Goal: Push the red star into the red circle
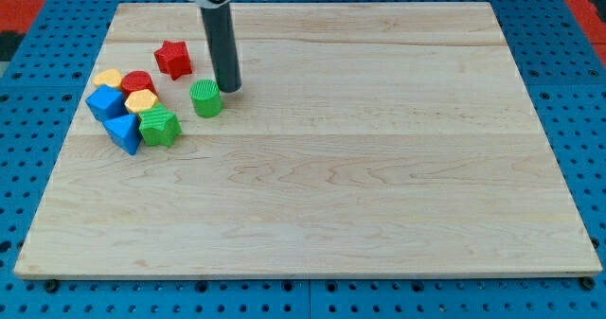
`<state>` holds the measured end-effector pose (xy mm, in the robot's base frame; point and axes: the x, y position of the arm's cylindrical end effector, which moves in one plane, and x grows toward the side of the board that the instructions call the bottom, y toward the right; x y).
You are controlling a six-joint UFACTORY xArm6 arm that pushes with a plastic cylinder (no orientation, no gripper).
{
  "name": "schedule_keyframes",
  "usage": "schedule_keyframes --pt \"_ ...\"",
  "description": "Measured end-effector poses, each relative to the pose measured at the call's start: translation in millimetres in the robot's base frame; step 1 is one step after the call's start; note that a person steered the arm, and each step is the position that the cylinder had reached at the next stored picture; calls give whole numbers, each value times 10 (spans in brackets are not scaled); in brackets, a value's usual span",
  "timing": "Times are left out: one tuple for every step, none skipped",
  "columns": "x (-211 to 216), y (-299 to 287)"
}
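The red star [173, 59] lies near the board's upper left. The red circle [137, 82] sits below and left of it, in a cluster of blocks, a short gap away from the star. My tip [229, 89] rests on the board to the right of the star and just right of a green circle [205, 98], close to touching it. The rod rises straight up out of the view's top.
The cluster at the left holds a yellow block [107, 78], a yellow hexagon [141, 101], a blue cube [105, 102], a blue triangle [124, 132] and a green star [159, 127]. The wooden board [379, 168] lies on a blue pegboard.
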<state>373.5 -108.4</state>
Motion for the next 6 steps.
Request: schedule_keyframes --pt "126 -258" --pt "-137 -271" --pt "-711 194" --pt "-1068 -395" --pt "-721 -900" --pt "-672 -851"
